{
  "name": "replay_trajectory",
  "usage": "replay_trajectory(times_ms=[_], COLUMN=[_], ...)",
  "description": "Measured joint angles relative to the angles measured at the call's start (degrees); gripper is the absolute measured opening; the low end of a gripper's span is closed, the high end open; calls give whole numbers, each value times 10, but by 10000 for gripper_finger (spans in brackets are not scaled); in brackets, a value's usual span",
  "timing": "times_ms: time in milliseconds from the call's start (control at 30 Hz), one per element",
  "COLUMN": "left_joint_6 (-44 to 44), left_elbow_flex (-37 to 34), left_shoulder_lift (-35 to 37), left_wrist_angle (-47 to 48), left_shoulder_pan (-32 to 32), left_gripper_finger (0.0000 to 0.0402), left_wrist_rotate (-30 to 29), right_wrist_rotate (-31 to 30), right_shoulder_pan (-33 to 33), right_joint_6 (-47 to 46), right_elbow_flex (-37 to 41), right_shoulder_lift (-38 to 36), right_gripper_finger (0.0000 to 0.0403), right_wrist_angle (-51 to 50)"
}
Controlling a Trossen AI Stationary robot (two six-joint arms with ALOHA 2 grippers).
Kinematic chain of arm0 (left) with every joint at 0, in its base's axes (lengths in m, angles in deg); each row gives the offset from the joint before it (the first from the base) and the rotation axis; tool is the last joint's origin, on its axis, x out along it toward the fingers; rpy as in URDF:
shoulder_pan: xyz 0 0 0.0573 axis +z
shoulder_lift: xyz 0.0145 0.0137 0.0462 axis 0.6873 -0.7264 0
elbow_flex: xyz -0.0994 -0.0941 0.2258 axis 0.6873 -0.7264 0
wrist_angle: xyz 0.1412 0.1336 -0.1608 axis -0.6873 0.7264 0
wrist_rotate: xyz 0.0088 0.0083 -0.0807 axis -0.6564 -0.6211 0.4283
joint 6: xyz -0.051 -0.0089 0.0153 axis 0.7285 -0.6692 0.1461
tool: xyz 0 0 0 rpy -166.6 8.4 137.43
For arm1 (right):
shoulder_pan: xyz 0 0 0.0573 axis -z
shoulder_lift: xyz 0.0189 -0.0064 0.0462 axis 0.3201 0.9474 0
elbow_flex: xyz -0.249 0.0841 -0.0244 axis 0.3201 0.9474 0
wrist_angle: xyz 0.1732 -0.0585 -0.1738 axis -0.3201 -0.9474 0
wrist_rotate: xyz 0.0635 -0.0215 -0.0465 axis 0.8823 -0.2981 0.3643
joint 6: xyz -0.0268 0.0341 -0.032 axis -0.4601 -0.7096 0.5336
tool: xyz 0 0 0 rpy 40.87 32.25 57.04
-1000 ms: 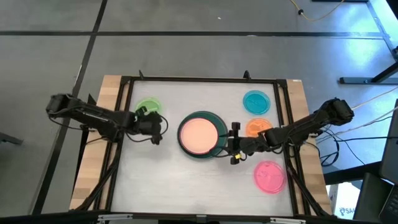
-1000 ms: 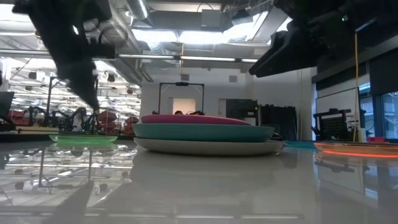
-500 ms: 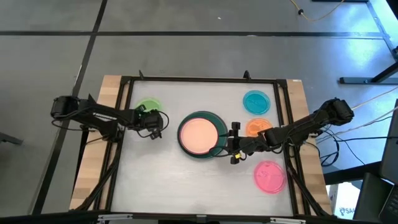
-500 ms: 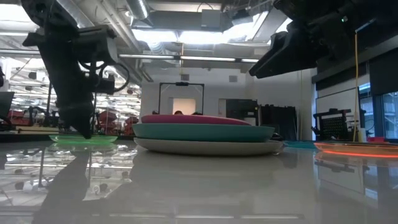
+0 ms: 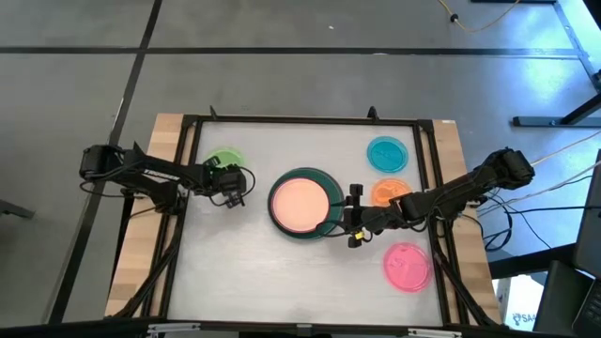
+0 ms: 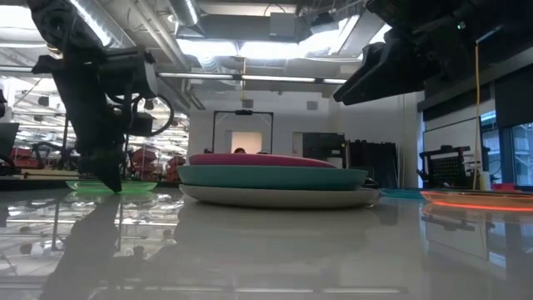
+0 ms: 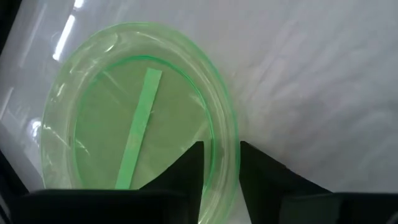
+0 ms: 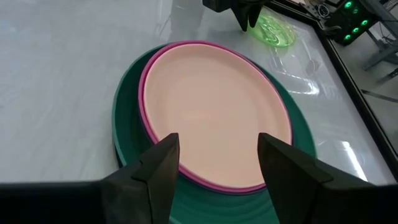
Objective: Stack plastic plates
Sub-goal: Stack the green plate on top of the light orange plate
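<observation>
A stack stands mid-table: a peach plate (image 5: 300,205) with a magenta rim (image 8: 147,93), on a dark green plate (image 5: 328,186), on a grey plate (image 6: 275,197). A small green plate (image 5: 222,161) lies flat at the left. My left gripper (image 5: 232,187) is open and points down at the green plate's near rim (image 7: 221,134), one finger inside it and one outside. My right gripper (image 5: 352,218) is open and hovers just right of the stack, its fingers (image 8: 163,163) pointing at it. No black plate shows. My left gripper (image 7: 221,168) comes from above with one finger (image 7: 194,163) inside the green plate's near rim and the other (image 7: 250,160) outside it. I cannot tell whether either finger touches the rim. The plate lies flat on the table.
A teal plate (image 5: 387,154) lies near the far right corner, an orange plate (image 5: 383,192) is partly under my right arm, and a pink plate (image 5: 407,265) is at the near right. A dark frame (image 5: 191,120) borders the table. Bare tabletop lies along the near side.
My left gripper has come down and moved slightly toward the far edge, ending at the green plate's near rim. The plates and my right arm have stayed still.
</observation>
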Motion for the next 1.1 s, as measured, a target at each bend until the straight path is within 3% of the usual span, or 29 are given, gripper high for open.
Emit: replay_trajectory(times_ms=[267,633,1100], left_joint_6=[-14,-14,-15], left_elbow_flex=[-1,7,121], left_shoulder_lift=[0,0,2], left_wrist_angle=[-3,-46,-53], left_shoulder_pan=[2,-39,-165], left_gripper_finger=[6,2,2], left_wrist_rotate=[15,26,0], right_wrist_rotate=[0,0,0], right_shoulder_pan=[0,0,0], right_joint_6=[0,0,0], right_elbow_flex=[0,0,0], right_shoulder_lift=[0,0,0], right_gripper_finger=[207,207,207], right_wrist_angle=[0,0,0])
